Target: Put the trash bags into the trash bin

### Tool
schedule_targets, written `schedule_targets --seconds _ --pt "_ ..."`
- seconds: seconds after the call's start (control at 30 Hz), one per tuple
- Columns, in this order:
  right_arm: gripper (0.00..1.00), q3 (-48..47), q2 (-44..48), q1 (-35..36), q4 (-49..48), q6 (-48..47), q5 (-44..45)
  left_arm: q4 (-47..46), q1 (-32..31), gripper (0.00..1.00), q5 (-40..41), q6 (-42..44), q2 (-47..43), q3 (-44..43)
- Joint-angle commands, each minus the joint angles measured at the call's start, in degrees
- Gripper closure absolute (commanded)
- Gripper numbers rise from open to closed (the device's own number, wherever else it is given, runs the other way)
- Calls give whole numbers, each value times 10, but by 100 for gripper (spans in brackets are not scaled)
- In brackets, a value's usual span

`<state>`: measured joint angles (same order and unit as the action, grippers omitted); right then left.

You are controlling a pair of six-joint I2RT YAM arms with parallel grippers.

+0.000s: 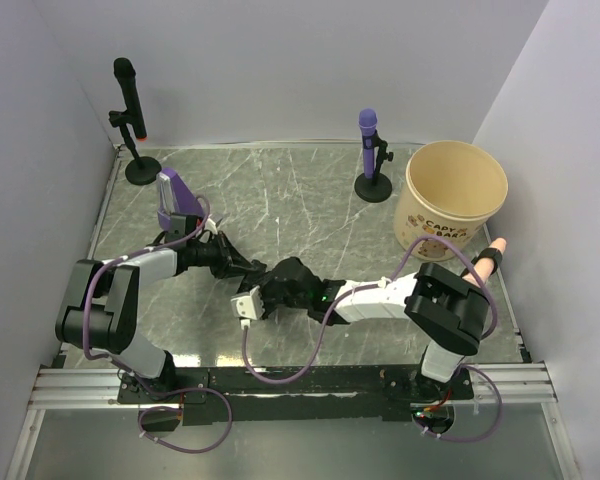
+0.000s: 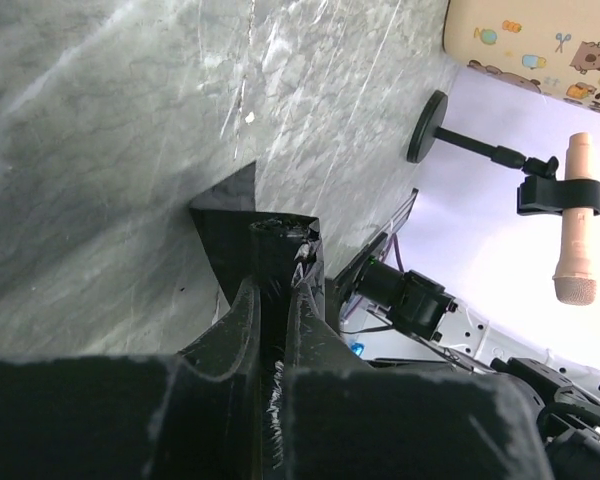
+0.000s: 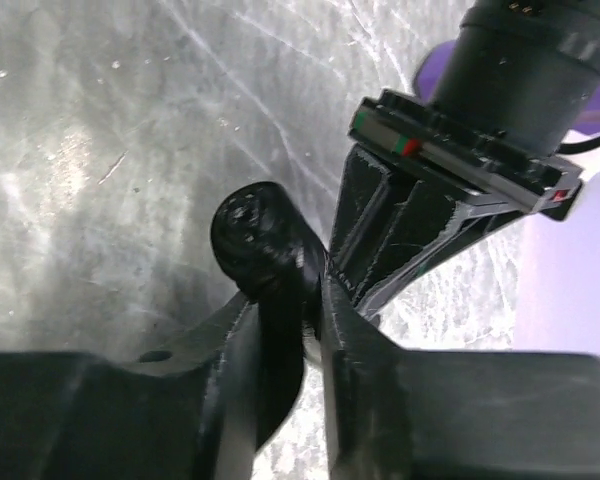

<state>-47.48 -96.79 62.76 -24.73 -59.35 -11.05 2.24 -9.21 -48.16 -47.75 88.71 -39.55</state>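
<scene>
Tabletop (image 1: pixel 300 190) middle: left pincer (image 2: pixel 280 250) clenches and right pincer (image 3: pixel 290 298) is closing on the trash bag (image 2: pixel 225 215), apart from the trash bin (image 1: pixel 432 218).

Place: I'm sitting in a robot lab booth.
Signs: white walls (image 1: pixel 280 70) are boxing in my marbled worktop (image 1: pixel 280 200).

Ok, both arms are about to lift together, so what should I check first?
1. Left end effector shut on the trash bag: ok.
2. Right end effector fully closed on it: not yet; jaws straddle the twisted film.
3. Bag off the table: ok, it is held up.
4. Trash bin upright, mouth open: ok.
5. Purple microphone clear of the route to the bin: cannot tell.
</scene>
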Motion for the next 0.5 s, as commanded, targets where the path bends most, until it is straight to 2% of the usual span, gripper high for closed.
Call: schedule_targets --seconds 0.0,0.03,0.07,0.13,0.17,0.23,0.3,0.37,0.47 --pt "79 -25 12 4 5 18 -13 -18 0 99 -26 -5 -30 -6" --pt "93 -30 17 3 13 33 -11 -17 -1 99 -24 -3 -31 -8" --pt "100 -35 23 3 27 48 -7 -10 1 89 -19 2 -32 -12" --pt "100 -50 35 -9 62 91 -11 1 13 65 -9 18 -39 -21" --pt "100 -65 42 -18 97 115 -21 9 23 50 -3 28 -44 -26" --pt "100 -95 55 -45 163 191 -53 33 51 36 9 62 -54 -38" --pt "100 -135 57 -81 267 260 -125 78 74 31 37 125 -65 -56" --pt "100 -167 46 -120 331 329 -185 130 82 29 63 205 -71 -80" --pt "100 -221 3 -176 403 430 -312 148 83 26 74 246 -92 -73"
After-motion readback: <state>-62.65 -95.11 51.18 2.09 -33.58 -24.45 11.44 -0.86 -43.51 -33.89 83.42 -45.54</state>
